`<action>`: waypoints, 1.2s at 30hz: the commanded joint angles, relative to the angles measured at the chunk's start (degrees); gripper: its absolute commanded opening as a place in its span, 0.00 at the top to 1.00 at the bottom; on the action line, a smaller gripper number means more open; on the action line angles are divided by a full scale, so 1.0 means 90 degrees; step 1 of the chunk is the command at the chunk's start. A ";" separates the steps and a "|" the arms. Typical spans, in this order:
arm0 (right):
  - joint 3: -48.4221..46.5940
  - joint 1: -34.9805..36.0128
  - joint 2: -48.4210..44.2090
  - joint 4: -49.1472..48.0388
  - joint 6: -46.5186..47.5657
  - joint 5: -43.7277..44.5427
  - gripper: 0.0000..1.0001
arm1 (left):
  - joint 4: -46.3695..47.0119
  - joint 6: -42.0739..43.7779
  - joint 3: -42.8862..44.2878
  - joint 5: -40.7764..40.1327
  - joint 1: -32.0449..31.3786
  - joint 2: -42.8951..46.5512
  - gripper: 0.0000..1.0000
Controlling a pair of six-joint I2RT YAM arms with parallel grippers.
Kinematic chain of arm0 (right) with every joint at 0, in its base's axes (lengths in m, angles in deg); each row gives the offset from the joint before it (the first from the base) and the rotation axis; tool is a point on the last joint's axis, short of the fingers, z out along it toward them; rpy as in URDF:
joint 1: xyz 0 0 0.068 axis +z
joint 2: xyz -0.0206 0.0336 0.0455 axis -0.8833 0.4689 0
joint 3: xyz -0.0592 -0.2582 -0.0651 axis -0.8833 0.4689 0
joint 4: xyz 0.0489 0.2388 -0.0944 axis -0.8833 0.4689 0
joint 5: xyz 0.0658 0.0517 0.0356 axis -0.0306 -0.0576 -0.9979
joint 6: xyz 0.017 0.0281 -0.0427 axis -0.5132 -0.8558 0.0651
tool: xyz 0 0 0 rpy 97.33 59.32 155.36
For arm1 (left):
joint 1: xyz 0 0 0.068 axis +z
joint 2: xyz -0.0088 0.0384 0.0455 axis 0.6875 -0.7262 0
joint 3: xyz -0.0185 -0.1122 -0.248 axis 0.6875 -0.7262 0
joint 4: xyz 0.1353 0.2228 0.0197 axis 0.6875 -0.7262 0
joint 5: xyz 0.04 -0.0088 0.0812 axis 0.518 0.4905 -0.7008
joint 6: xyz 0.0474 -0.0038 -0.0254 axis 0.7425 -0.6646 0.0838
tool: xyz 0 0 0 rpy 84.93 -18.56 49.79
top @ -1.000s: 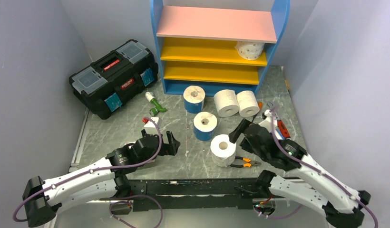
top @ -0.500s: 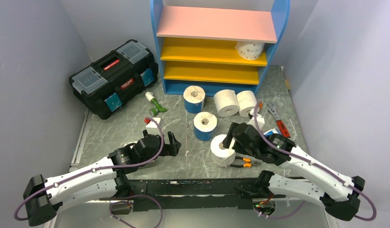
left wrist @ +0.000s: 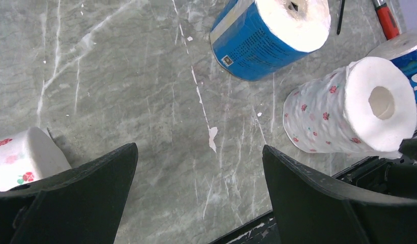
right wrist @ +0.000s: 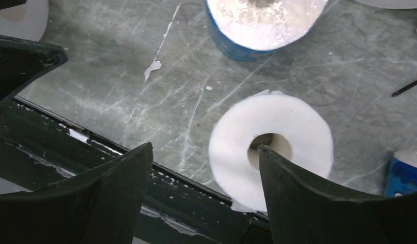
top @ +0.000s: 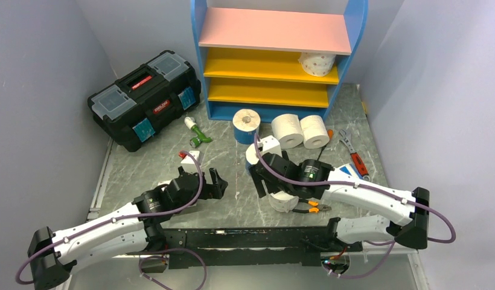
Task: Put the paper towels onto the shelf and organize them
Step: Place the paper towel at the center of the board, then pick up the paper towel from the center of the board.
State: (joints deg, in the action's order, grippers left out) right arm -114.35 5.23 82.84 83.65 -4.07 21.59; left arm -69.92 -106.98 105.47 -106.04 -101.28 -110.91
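I'm seeing the shelf (top: 198, 54) standing at the back, one dotted roll (top: 317, 63) sitting on its upper yellow board (top: 257, 65). My right gripper (right wrist: 204, 150) is hovering, spread and unclenched, over an upright white roll (right wrist: 288, 127) at the table (top: 239, 202) front. My left gripper (left wrist: 199, 150) is gaping, grasping nothing.

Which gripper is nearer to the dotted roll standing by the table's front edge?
Right. The right gripper hangs directly over the dotted roll, one finger across its top; the left gripper sits apart, off to the roll's left.
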 commanded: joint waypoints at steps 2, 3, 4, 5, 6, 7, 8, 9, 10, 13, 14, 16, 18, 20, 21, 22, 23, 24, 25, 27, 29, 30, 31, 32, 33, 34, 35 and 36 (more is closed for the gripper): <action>0.0158 -0.0269 -0.0138 -0.0063 0.0466 0.0110 0.24 | -0.0013 -0.0110 -0.0098 -0.0167 -0.0010 0.0159 0.01; 0.0156 -0.0281 -0.0075 0.0090 0.0257 0.0291 0.25 | -0.0020 -0.0096 -0.0097 -0.0159 -0.0009 0.0137 0.01; 0.0177 -0.0327 -0.0071 0.0213 0.0043 0.0469 0.25 | -0.0032 -0.0084 -0.0068 -0.0163 -0.0008 0.0109 0.01; 0.0231 -0.0423 -0.0138 0.0296 -0.0205 0.0607 0.24 | -0.0043 -0.0065 -0.0044 -0.0146 -0.0016 0.0056 0.01; 0.0334 -0.0617 -0.0282 0.0317 -0.0417 0.0633 0.24 | -0.0058 -0.0048 0.0004 -0.0149 -0.0013 0.0022 0.01; 0.0498 -0.0872 -0.0479 0.0248 -0.0551 0.0519 0.24 | -0.0071 -0.0037 0.0039 -0.0150 -0.0009 -0.0015 0.01; 0.0675 -0.1184 -0.0739 0.0149 -0.0682 0.0360 0.23 | -0.0069 -0.0028 0.0066 -0.0134 -0.0008 -0.0056 0.01; 0.0924 -0.1574 -0.1034 0.0039 -0.0782 0.0131 0.23 | -0.0065 -0.0024 0.0063 -0.0124 -0.0010 -0.0085 0.01; 0.1084 -0.1815 -0.1274 -0.0088 -0.0842 -0.0028 0.23 | -0.0055 -0.0026 0.0066 -0.0101 -0.0009 -0.0106 0.01; 0.1303 -0.2130 -0.1731 0.0039 -0.1012 -0.0179 0.23 | -0.0016 -0.0017 0.0055 -0.0058 -0.0006 -0.0153 0.01; 0.1303 -0.2145 -0.1748 0.0151 -0.1085 -0.0150 0.24 | -0.0014 -0.0008 0.0050 -0.0048 0.0000 -0.0156 0.01; 0.1325 -0.2151 -0.1783 0.0231 -0.1210 -0.0154 0.24 | 0.0025 0.0015 0.0034 -0.0046 0.0001 -0.0181 0.01; 0.1452 -0.2146 -0.1841 0.0130 -0.1276 -0.0265 0.24 | 0.0057 0.0026 0.0041 -0.0028 0.0001 -0.0199 0.01; 0.1551 -0.2153 -0.1832 0.0073 -0.1357 -0.0305 0.25 | 0.0075 0.0019 0.0064 0.0000 0.0001 -0.0237 0.01; 0.1584 -0.2158 -0.1789 0.0106 -0.1454 -0.0249 0.25 | 0.0076 0.0010 0.0077 0.0011 0.0001 -0.0255 0.01; 0.1619 -0.2173 -0.1772 0.0148 -0.1501 -0.0187 0.26 | 0.0071 0.0008 0.0087 0.0028 0.0001 -0.0265 0.01; 0.1667 -0.2180 -0.1785 0.0159 -0.1575 -0.0137 0.27 | 0.0067 0.0007 0.0101 0.0040 0.0001 -0.0270 0.01; 0.1721 -0.2194 -0.1835 0.0142 -0.1592 -0.0137 0.28 | 0.0057 0.0007 0.0102 0.0039 0.0001 -0.0268 0.01; 0.1773 -0.2212 -0.1879 0.0109 -0.1614 -0.0145 0.29 | 0.0052 -0.0001 0.0105 0.0034 0.0001 -0.0270 0.01; 0.1847 -0.2230 -0.1918 0.0071 -0.1621 -0.0192 0.32 | 0.0040 -0.0002 0.0097 0.0032 0.0001 -0.0255 0.01; 0.1904 -0.2239 -0.1891 0.0046 -0.1611 -0.0249 0.33 | 0.0061 -0.0002 0.0078 0.0015 0.0001 -0.0234 0.01; 0.1934 -0.2239 -0.1869 0.0028 -0.1602 -0.0293 0.33 | 0.0071 -0.0011 0.0054 0.0028 -0.0004 -0.0226 0.01; 0.1960 -0.2237 -0.1843 0.0008 -0.1610 -0.0325 0.33 | 0.0084 -0.0021 0.0036 0.0032 0.0001 -0.0222 0.01; 0.2008 -0.2239 -0.1830 -0.0011 -0.1609 -0.0342 0.34 | 0.0083 -0.0027 0.0025 0.0038 0.0001 -0.0222 0.01; 0.2056 -0.2239 -0.1829 -0.0057 -0.1613 -0.0356 0.34 | 0.0089 -0.0038 0.0016 0.0040 0.0001 -0.0223 0.01; 0.2093 -0.2237 -0.1824 -0.0097 -0.1609 -0.0378 0.35 | 0.0094 -0.0046 0.0010 0.0050 0.0001 -0.0223 0.01; 0.2135 -0.2247 -0.1819 -0.0119 -0.1614 -0.0393 0.35 | 0.0097 -0.0051 0.0005 0.0050 -0.0001 -0.0223 0.01; 0.2163 -0.2244 -0.1799 -0.0144 -0.1612 -0.0410 0.36 | 0.0102 -0.0056 -0.0004 0.0056 0.0001 -0.0222 0.01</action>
State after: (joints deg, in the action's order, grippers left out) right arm -95.73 -14.77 66.69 84.72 -17.63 18.84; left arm -70.55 -107.33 104.81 -106.00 -101.26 -113.27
